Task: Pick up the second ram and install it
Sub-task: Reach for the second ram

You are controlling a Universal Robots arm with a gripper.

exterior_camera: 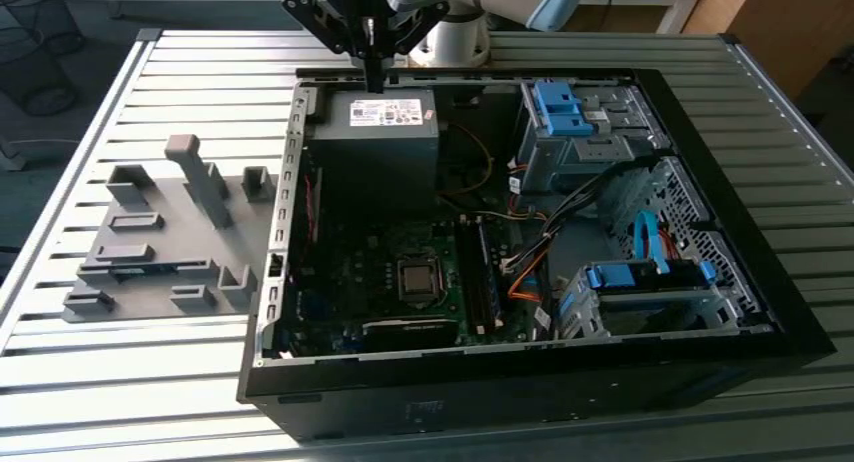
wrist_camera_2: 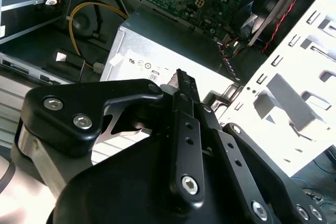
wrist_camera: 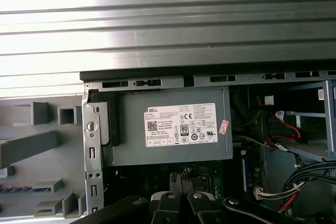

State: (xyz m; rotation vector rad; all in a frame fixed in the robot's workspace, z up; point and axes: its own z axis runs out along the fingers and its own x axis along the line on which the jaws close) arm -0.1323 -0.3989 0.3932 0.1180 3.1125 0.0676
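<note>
The gripper [exterior_camera: 375,80], its fingers pressed together, hangs just above the power supply [exterior_camera: 384,112] inside the computer case [exterior_camera: 534,387], near the counter's [exterior_camera: 134,382] back edge.

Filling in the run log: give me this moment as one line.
pincer: shut | position: over power supply | computer case: open | grey tray: exterior view's left of case

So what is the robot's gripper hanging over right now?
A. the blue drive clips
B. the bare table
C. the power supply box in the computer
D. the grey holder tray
C: in the exterior view the gripper hangs right above the grey power supply inside the open computer case.
</note>
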